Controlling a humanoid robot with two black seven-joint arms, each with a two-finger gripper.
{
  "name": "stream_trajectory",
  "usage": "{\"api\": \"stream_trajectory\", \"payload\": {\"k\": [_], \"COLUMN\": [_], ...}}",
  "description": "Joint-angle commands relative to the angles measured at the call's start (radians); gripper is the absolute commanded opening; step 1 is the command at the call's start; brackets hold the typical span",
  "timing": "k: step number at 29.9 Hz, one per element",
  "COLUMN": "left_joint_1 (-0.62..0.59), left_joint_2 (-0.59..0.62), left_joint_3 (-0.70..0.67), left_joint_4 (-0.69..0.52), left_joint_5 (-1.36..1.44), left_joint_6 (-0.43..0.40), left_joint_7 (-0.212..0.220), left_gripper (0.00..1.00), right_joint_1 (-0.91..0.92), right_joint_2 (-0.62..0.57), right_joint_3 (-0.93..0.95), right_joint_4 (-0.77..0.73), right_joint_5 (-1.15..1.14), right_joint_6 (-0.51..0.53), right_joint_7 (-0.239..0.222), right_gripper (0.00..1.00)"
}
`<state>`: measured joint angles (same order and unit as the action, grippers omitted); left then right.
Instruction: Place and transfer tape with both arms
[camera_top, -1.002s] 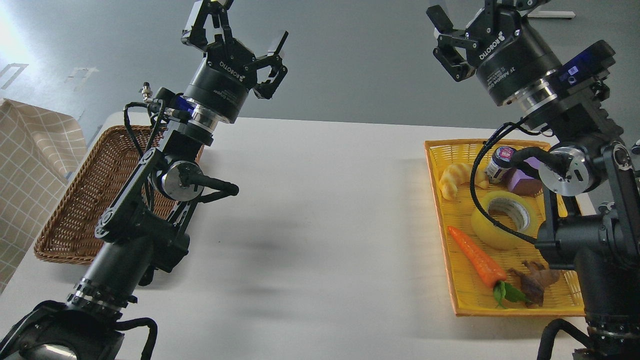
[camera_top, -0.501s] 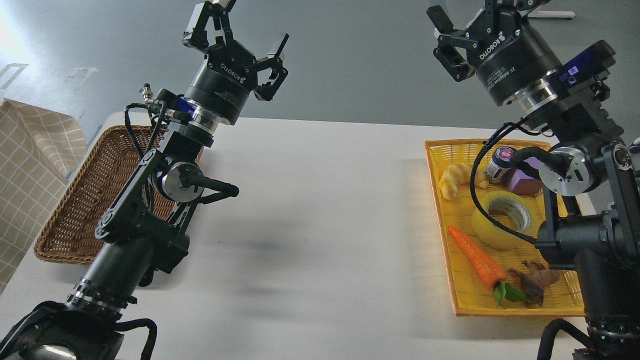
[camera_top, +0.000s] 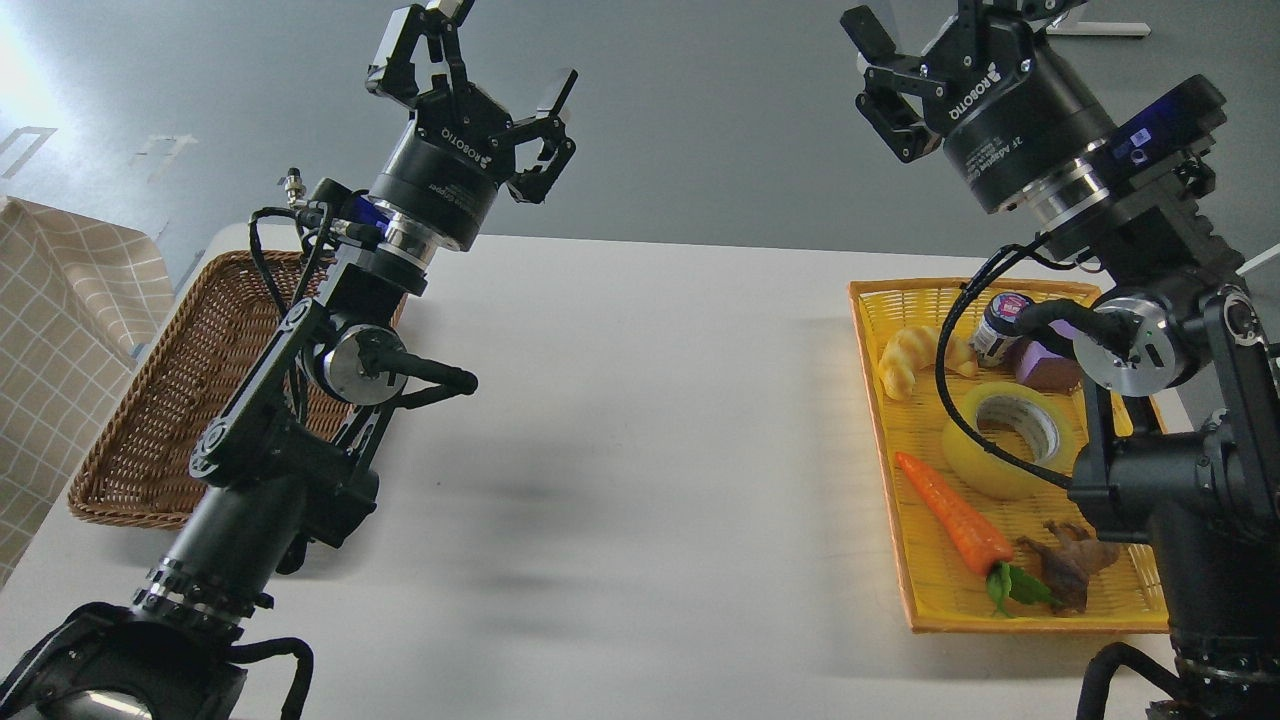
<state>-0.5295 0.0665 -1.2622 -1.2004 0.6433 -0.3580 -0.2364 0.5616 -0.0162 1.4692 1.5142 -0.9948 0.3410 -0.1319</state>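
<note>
Black left gripper (camera_top: 480, 70) fingers spread, empty, right gripper (camera_top: 915, 45) likewise, tape (camera_top: 1008, 438) untouched in yellow basket (camera_top: 905, 500)

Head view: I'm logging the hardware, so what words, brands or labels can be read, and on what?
"ROBOTIQ": on the left pincer, seen inverted.
"ROBOTIQ": on the right pincer, also inverted.
Small white print lower on the right pincer's body: too blurred to read.
Label on the small bottle: unreadable.
</note>
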Motion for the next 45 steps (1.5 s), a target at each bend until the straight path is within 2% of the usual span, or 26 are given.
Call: {"api": "stream_trajectory", "payload": {"k": [1,6,10,11,16,17,22,25,28,29,39,45], "left_joint_1": [0.003,0.014,0.014,0.014,0.017,0.017,0.026,0.028,0.028,0.028,0.045,0.046], "left_joint_2": [0.003,-0.001,0.001,0.001,-0.001,-0.001,-0.001,-0.001,-0.010,-0.010,-0.013,-0.013], "left_joint_3": [0.004,0.004,0.018,0.018,0.020,0.020,0.024,0.024,0.024,0.023,0.024,0.021], "left_joint_4": [0.001,0.001,0.002,0.002,0.007,0.007,0.007,0.007,0.007,0.007,0.002,0.002], "left_joint_5": [0.010,0.012,0.013,0.013,0.064,0.064,0.078,0.078,0.079,0.079,0.085,0.085], "left_joint_6": [0.002,0.008,0.008,0.008,0.008,0.008,0.008,0.010,0.011,0.013,0.017,0.027], "left_joint_7": [0.000,0.000,0.002,0.002,0.002,0.002,0.002,0.002,0.002,0.002,0.002,0.002], "left_gripper": [1.00,1.00,1.00,1.00,1.00,1.00,1.00,1.00,1.00,1.00,1.00,1.00], "right_joint_1": [0.008,0.006,-0.012,-0.012,-0.080,-0.080,-0.169,-0.196,-0.233,-0.235,-0.269,-0.328], "right_joint_2": [-0.118,-0.254,-0.410,-0.410,-0.572,-0.573,-0.773,-0.829,-0.826,-0.821,-0.760,-0.671], "right_joint_3": [-0.020,-0.027,-0.046,-0.046,-0.049,-0.049,-0.092,-0.128,-0.173,-0.179,-0.216,-0.213], "right_joint_4": [0.018,0.018,0.021,0.021,0.049,0.049,0.061,0.058,0.032,0.021,-0.031,-0.060], "right_joint_5": [-0.050,-0.062,-0.123,-0.123,-0.318,-0.318,-0.442,-0.504,-0.747,-0.784,-0.916,-0.992], "right_joint_6": [0.000,0.000,0.000,0.000,0.000,0.000,0.000,0.006,0.013,0.013,0.013,0.004], "right_joint_7": [0.000,-0.002,-0.005,-0.005,-0.005,-0.005,0.002,0.008,0.067,0.074,0.080,0.080], "right_gripper": [0.97,0.98,0.98,0.98,0.98,0.98,0.98,0.98,0.98,0.98,0.98,0.98]}}
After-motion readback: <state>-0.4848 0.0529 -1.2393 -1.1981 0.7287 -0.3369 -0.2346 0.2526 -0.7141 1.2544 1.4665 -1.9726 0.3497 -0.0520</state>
